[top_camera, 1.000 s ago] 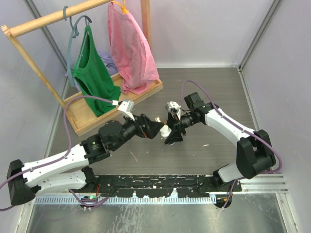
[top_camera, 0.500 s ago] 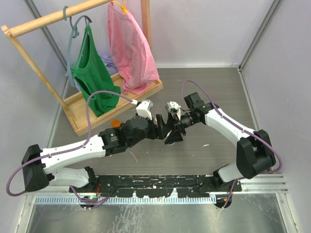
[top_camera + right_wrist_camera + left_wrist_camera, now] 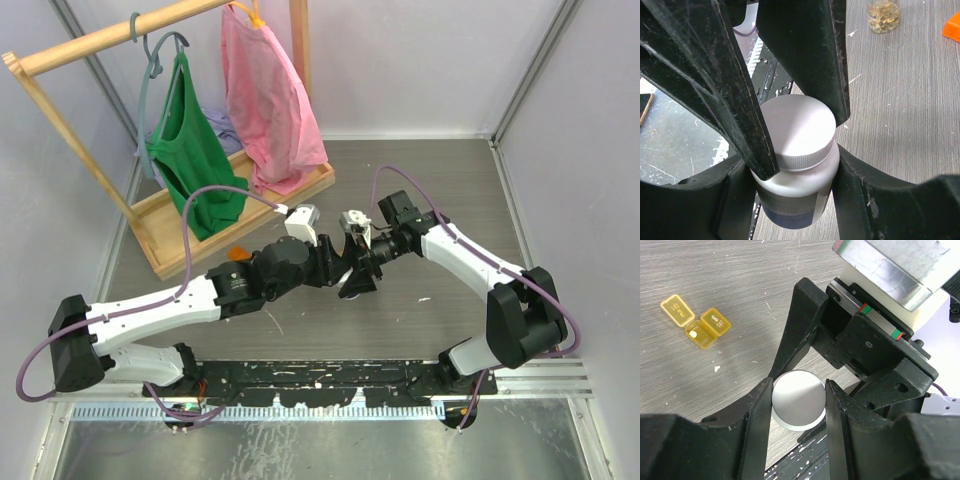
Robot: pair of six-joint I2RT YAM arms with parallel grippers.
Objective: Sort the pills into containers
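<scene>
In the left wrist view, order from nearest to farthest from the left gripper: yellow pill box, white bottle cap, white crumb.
1. white bottle cap, inside the left gripper.
2. white crumb, to the picture's left.
3. yellow pill box, upper left, beyond the crumb.

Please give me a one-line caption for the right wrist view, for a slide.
The right gripper holds a white bottle by its body; the left gripper grips its cap.

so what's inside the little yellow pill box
The open cell of the pill box holds one small white pill. The other cell's lid is down, so its contents are hidden.
</scene>
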